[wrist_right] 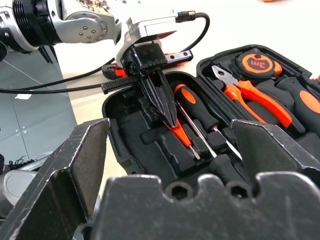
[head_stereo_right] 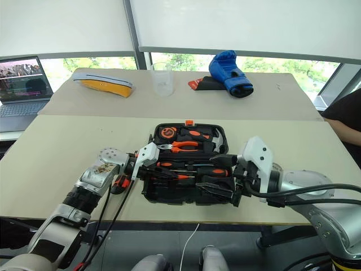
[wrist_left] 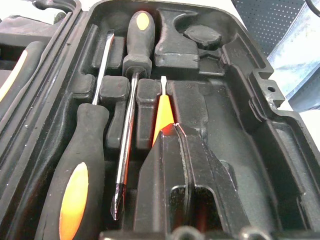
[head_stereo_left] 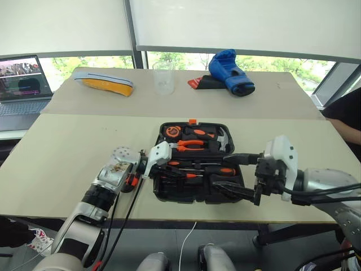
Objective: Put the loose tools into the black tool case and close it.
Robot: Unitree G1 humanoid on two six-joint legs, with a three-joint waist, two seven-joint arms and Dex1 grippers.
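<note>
Left eye view has the black tool case [head_stereo_left: 198, 164] lying open on the near part of the beige table [head_stereo_left: 67, 152], its small orange latch at the far edge. Orange-handled pliers [head_stereo_left: 192, 144], a tape measure [head_stereo_left: 172, 131] and a hammer [head_stereo_left: 221, 138] sit in the far half; two black-and-orange screwdrivers [wrist_right: 200, 107] lie side by side in recesses of the near half.

From the left, the left arm reaches across with its wrist bent toward the right, so the left gripper [wrist_right: 170, 117] points sideways and slightly down into the case. Its two black fingers are pressed together on the small all-orange screwdriver [wrist_left: 162, 117], whose orange shaft and pale tip stick out past the fingertips over a recess beside the two larger screwdrivers.

On the opposite side, the right arm comes in with its forearm raised, and the right gripper [head_stereo_left: 240, 192] hovers above the case's near right corner. Its fingers [wrist_right: 75, 165] stand spread wide with nothing between them.

Beyond, on the far table, lie a blue boxing glove [head_stereo_left: 230, 71], a clear plastic cup [head_stereo_left: 163, 78] and a laptop [head_stereo_left: 22, 84].
</note>
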